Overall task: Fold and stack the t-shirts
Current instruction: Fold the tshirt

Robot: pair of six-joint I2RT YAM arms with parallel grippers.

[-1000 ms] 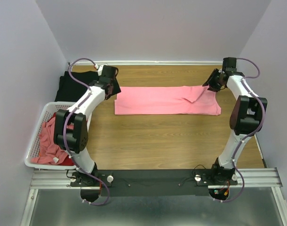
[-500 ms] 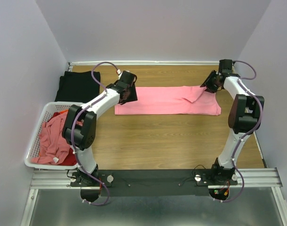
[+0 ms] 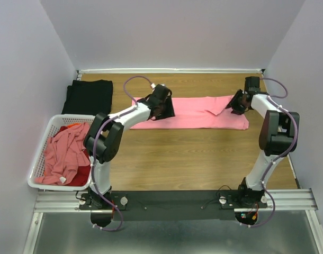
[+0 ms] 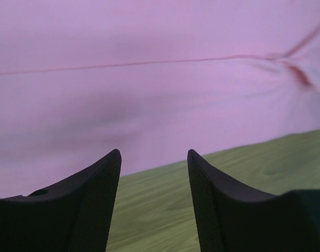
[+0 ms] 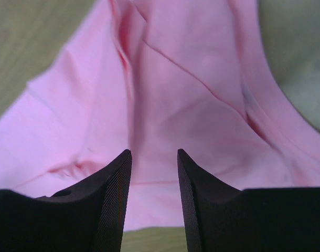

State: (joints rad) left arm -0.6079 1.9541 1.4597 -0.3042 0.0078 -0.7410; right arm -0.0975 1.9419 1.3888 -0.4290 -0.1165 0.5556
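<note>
Since a second ago, we see the left gripper (image 3: pixel 164 108) leave the black t-shirt (image 3: pixel 89 96) at the table's (image 3: pixel 177 159) ten o'clock corner and swing toward three o'clock, reaching the left end of the pink t-shirt (image 3: pixel 196 112). The right gripper (image 3: pixel 236 101) shifts only a little and sits over the same shirt's right end, at about two o'clock.

We find the pink t-shirt folded into a long band lying flat across the far half of the table, from roughly eleven to two o'clock. From the left wrist, the left gripper's fingers (image 4: pixel 99 178) stand apart with nothing between them, poised at the cloth's near edge where bare wood begins. From the right wrist, the fingers (image 5: pixel 115 178) are likewise parted and empty, above a creased, doubled-over flap of pink cloth.

The black t-shirt lies folded at ten o'clock. A heap of pink and red t-shirts (image 3: pixel 63 153) fills the white basket (image 3: pixel 71 117) at nine o'clock.
</note>
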